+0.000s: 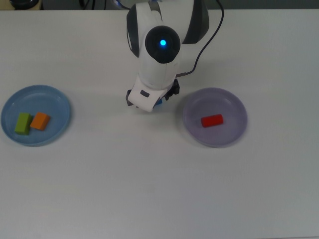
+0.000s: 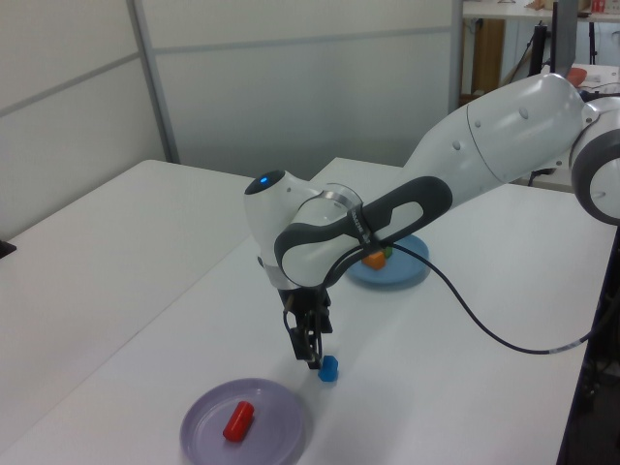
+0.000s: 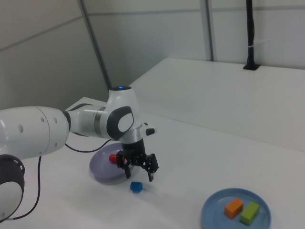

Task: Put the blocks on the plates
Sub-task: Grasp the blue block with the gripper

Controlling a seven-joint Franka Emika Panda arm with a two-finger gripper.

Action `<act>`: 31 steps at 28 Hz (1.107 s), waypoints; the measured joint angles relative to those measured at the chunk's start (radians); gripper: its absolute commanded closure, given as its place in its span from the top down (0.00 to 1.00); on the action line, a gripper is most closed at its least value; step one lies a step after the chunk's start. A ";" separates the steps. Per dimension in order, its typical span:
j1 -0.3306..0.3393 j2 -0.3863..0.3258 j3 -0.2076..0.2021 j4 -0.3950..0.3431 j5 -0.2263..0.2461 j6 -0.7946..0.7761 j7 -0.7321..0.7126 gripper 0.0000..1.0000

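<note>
A white Franka arm is seen reaching over a white table [image 1: 149,189]. Its two-finger gripper [image 3: 140,168] hangs directly above a small blue block [image 3: 136,187], which rests on the table surface. In the right view the fingers [image 3: 151,170] are spread wide apart, with nothing held between them, and a gap is visible between the fingertips and the blue block. In the left view the gripper [image 2: 312,349] appears just above and beside the blue block [image 2: 329,368]. In the top view the block is almost wholly hidden under the arm's wrist.

A lilac plate [image 1: 234,129] is placed to the top view's right of the gripper, and a red cylindrical block [image 1: 212,120] lies flat near its centre. A light blue plate [image 1: 55,99] is set well apart at the top view's left edge; a green block [image 1: 22,123] and an orange block [image 1: 40,121] lie on it just beside each other. The blue block sits between the two plates, nearer the lilac one, on neither plate.
</note>
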 measured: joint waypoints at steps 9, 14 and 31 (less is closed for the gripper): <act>0.001 -0.020 0.003 -0.038 0.000 0.000 -0.084 0.87; 0.001 -0.021 0.003 -0.049 -0.001 0.000 -0.108 0.61; 0.012 -0.021 0.005 -0.055 -0.002 0.000 -0.144 0.25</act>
